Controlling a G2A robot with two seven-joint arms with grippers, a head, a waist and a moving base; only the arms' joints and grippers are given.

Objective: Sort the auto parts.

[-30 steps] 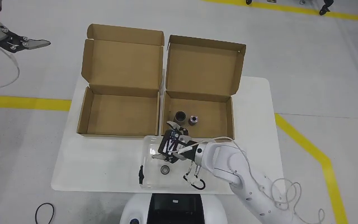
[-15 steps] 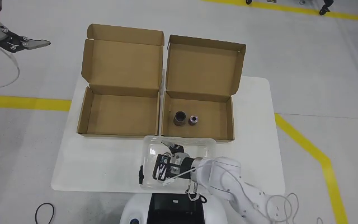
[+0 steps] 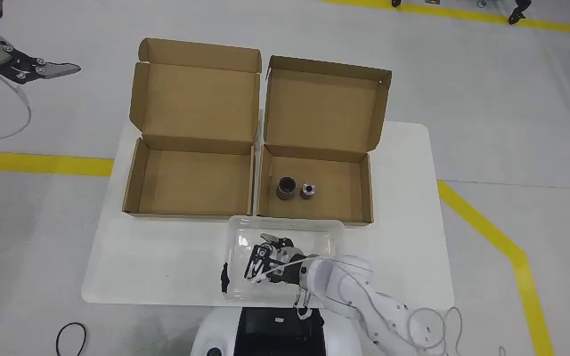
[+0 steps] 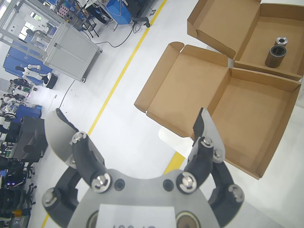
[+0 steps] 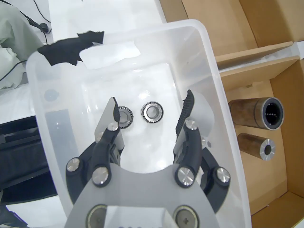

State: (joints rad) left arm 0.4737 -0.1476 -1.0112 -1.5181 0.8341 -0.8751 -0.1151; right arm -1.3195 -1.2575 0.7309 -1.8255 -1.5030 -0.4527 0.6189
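a: what's at the far upper left of the top view?
b: the left gripper, off the table and over the floor. its own wrist view shows the two fingers wide apart with nothing between them.
a: and moving right?
b: the left cardboard box, lid folded back, on the upper left part of the table. below and to the right of it, at the lower centre of the frame, sits a clear plastic bin. its far rim lies close along the front walls of both boxes.
a: is an arm in there?
b: yes, the right gripper is down inside the bin, in its left half. in its wrist view the fingers are spread and grip nothing. two auto parts lie on the bin floor. the first bearing is between the fingertips, apart from both. the second bearing is just beside it, partly hidden behind one fingertip; i cannot tell if they touch.
a: anything on the bin itself?
b: a scrap of black tape stuck on its rim.
a: further right?
b: the right cardboard box, side by side with the left one, lid open. in its left part a dark sleeve stands upright, with a smaller steel cylinder just to its right.
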